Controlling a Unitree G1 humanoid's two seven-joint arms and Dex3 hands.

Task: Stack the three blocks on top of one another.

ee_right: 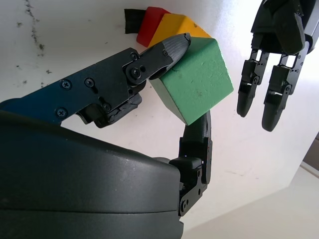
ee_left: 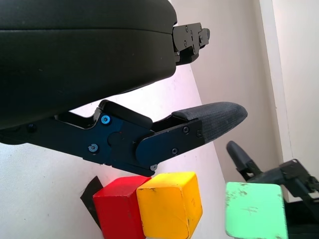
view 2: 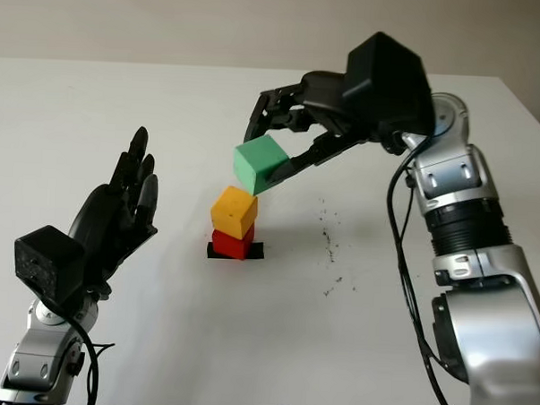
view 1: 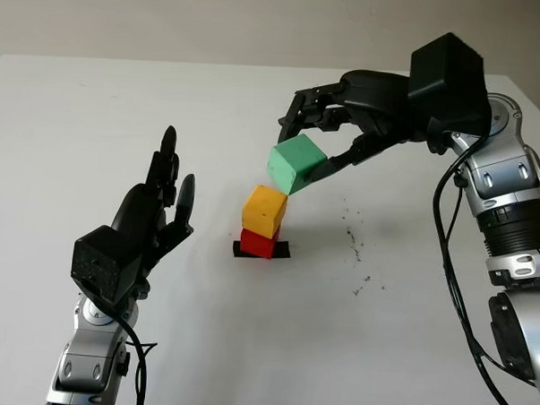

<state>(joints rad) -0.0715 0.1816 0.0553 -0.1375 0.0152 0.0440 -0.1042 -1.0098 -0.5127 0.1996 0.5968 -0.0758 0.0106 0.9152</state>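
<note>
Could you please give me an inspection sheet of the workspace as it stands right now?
Surface: white table, dark specks right of the stack.
Job's things: yellow block on red block, on a black marker; green block tilted above them.
Clutter: nothing seen.
Hands: right hand shut on green block; left hand open, raised left of the stack.
Cables: black cables along the right arm.
Surroundings: plain wall.
</note>
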